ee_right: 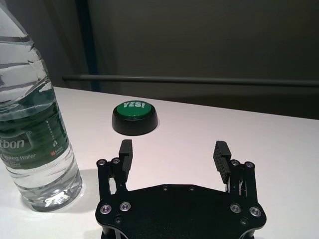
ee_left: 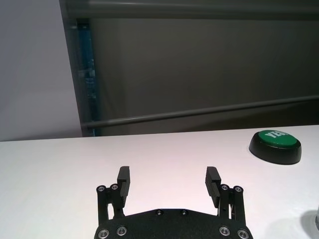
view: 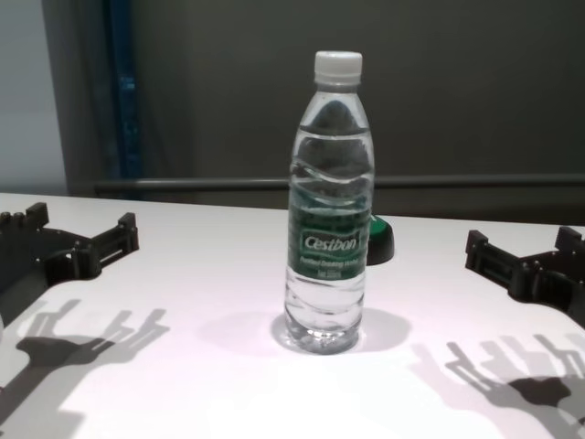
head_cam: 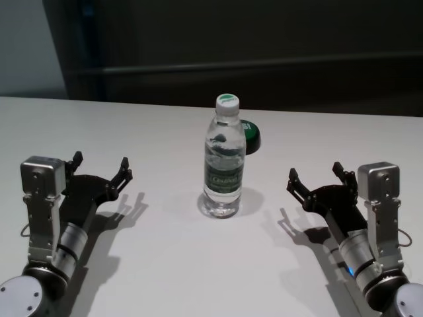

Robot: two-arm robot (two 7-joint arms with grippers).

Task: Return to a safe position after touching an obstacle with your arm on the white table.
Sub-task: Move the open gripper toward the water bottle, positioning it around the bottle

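- The left gripper (head_cam: 101, 168), black metal with ribbed finger pads, hovers low over the near left part of the wide, smooth, matte white table (head_cam: 165, 264); its fingers are spread wide and hold nothing.
- The right gripper (head_cam: 316, 177), of the same build, hovers low over the near right part of the table; its fingers are likewise spread wide and hold nothing.
- Both grippers stand well apart from the bottle, one on each side, neither touching it.
- The tall clear plastic water bottle (head_cam: 224, 158) with a white screw cap stands upright at the middle of the table, between the two grippers, long axis vertical, cap uppermost.
- Its dark green label reads "Cestbon" in white script; the right wrist view shows "Drinking Water" beneath. The ribbed wall shows water filling most of the bottle.
- Just behind the bottle, towards the right, sits a low round black button (ee_right: 135, 117) with a green domed top lettered "YES!" in white.
- A dark wall with a horizontal grey rail (view: 183, 185) lies beyond the table's far edge.
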